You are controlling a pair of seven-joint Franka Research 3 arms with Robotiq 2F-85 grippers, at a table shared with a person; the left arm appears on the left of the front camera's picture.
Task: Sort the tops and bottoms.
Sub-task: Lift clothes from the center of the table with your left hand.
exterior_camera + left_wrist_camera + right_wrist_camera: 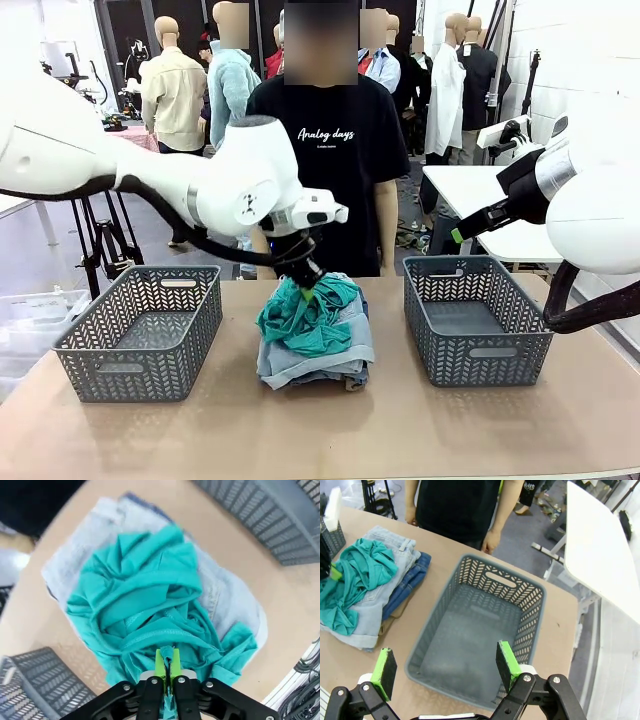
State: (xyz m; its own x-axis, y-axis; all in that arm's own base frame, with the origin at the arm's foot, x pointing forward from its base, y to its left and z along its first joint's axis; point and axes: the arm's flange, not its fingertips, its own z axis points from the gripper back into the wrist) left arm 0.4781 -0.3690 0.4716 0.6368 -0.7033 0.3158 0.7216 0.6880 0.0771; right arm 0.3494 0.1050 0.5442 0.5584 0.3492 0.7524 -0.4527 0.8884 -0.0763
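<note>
Teal shirt (pixel 303 320) tops the pile mid-surface (pixel 300 435), between left basket (pixel 140 335) and right basket (pixel 465 640). Left end effector (pixel 167 661) is clenched on a fold of the shirt at the pile's far side, green pads pinching fabric. Underneath are pale denim shorts (pixel 387 587), a darker denim pair (pixel 414 577) and tan fabric (pixel 387 626) lowest. Right end effector (pixel 445 667) is released, jaws wide, hanging above the right basket.

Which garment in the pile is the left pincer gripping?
The teal-green shirt on top: the left pincer is shut on a fold of it. The pale denim shorts beneath it and the darker denim shorts under those are ungripped.
</note>
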